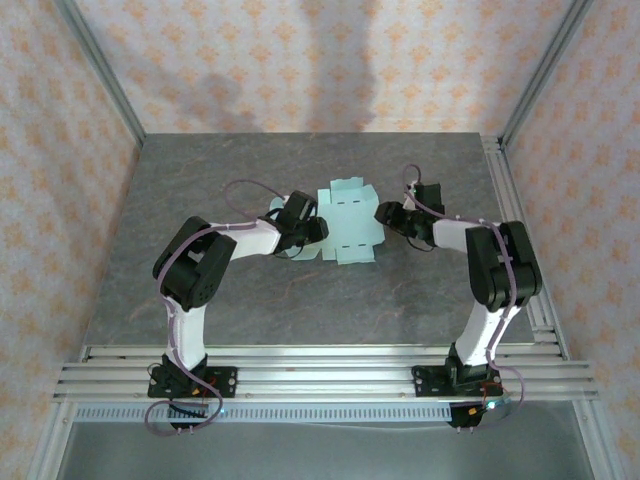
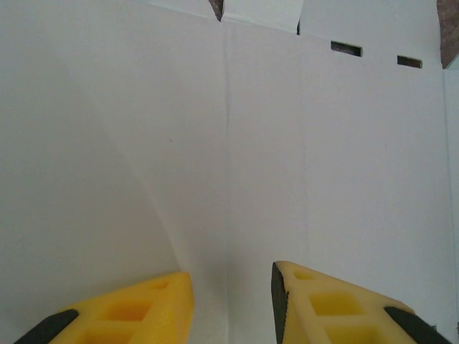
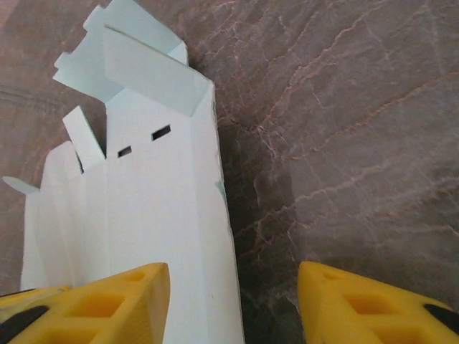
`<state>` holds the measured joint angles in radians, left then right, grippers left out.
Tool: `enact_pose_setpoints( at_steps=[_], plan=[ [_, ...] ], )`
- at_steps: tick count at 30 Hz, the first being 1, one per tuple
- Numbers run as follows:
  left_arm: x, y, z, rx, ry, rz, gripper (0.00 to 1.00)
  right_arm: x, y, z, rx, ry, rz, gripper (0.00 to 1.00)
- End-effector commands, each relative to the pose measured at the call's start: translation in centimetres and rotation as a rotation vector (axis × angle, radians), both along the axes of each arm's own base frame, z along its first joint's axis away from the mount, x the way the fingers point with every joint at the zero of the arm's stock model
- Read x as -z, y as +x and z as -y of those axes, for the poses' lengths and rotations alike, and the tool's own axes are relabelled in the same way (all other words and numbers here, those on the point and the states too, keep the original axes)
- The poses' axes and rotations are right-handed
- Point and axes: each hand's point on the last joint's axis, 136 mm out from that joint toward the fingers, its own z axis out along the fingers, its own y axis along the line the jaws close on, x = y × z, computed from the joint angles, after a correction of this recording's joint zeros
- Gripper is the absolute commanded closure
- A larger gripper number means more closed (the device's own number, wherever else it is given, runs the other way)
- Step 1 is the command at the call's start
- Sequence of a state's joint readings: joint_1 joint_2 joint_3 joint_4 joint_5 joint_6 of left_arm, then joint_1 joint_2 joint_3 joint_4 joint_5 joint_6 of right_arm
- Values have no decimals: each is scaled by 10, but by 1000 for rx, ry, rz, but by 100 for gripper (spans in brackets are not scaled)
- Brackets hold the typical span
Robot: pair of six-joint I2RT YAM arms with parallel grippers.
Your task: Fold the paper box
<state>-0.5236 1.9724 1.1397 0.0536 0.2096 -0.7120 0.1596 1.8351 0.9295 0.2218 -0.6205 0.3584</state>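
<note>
With right gripper (image 3: 233, 279) wide, astride box (image 3: 143, 201) edge, likely to pinch that side upright; with left gripper (image 2: 231, 279) narrow over opposite panel, probably bracing; whether gripping, cannot tell.

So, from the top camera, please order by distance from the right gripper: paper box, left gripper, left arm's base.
1. Paper box, just left of the right gripper.
2. Left gripper, on the box's other side.
3. Left arm's base, bottom left.

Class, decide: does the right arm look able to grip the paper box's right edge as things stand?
Probably yes: the right gripper, jaws open, straddles the paper box at that edge, with bare table beside it and nothing in between.
</note>
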Motion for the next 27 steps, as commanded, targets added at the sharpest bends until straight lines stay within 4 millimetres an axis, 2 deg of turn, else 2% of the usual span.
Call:
enact_pose_setpoints(
  at_steps=[1, 6, 14, 18, 21, 22, 27],
  plan=[
    [32, -26, -14, -11, 59, -121, 63, -10, 16, -12, -30, 106, 59, 54],
    [29, -27, -15, -9, 63, -122, 63, -3, 21, -18, -39, 141, 44, 58],
    [22, -28, -16, -8, 65, -120, 62, -4, 16, -15, -45, 116, 47, 92],
    [16, -27, -14, -3, 62, -111, 60, -4, 12, -11, -49, 67, 44, 97],
    [3, -25, -14, -5, 48, -79, 60, -5, 10, -8, -49, 22, 54, 100],
    [-10, -23, -13, -8, 29, -46, 59, -7, 8, -6, -51, -1, 62, 100],
    [-44, -22, -28, -39, 71, 30, 50, -12, 1, 0, -77, -196, 72, 99]
  ],
)
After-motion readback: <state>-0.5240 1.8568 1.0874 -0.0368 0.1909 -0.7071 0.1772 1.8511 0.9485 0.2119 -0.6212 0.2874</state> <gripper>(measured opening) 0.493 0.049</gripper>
